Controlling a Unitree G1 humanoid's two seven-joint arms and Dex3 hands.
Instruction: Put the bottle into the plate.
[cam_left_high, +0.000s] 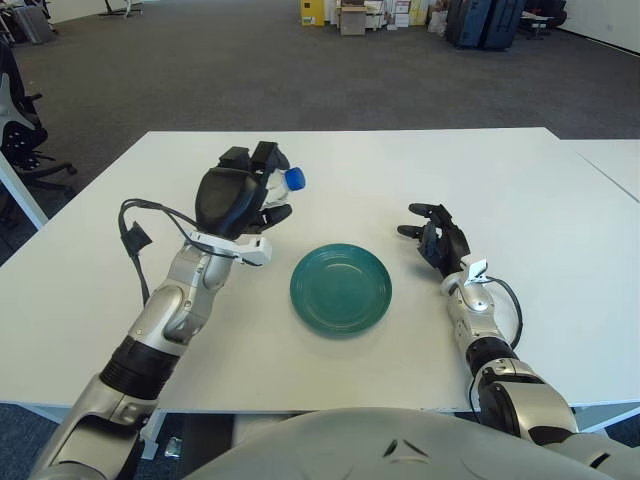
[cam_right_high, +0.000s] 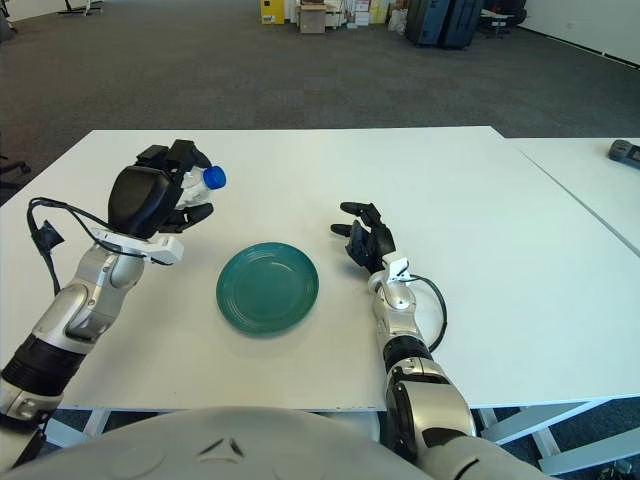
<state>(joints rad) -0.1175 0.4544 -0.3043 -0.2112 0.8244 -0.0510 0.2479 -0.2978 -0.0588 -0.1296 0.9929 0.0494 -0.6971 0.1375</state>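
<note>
One bottle, one plate and two hands show over a single white table (cam_left_high: 520, 190). Farthest left, the left hand (cam_left_high: 240, 200) is raised above the table, its dark fingers (cam_left_high: 276, 213) clamped around the bottle (cam_left_high: 286, 182). Only the blue cap and a bit of clear neck stick out past the fingers, pointing toward the right; the rest of the body is hidden in the grip, so no label or writing can be read on it. The bottle sits up and to the left of the plate, clear of it and off the table surface.

The teal plate (cam_left_high: 340, 288) lies flat on the table near the front edge, between the two hands, with nothing on it.

To the right of the plate is the right hand (cam_left_high: 437, 236), fingers spread loosely and holding nothing.

The right eye view alone shows a small dark object (cam_right_high: 625, 151) on a neighbouring white table at the far right edge; what it is cannot be told.
</note>
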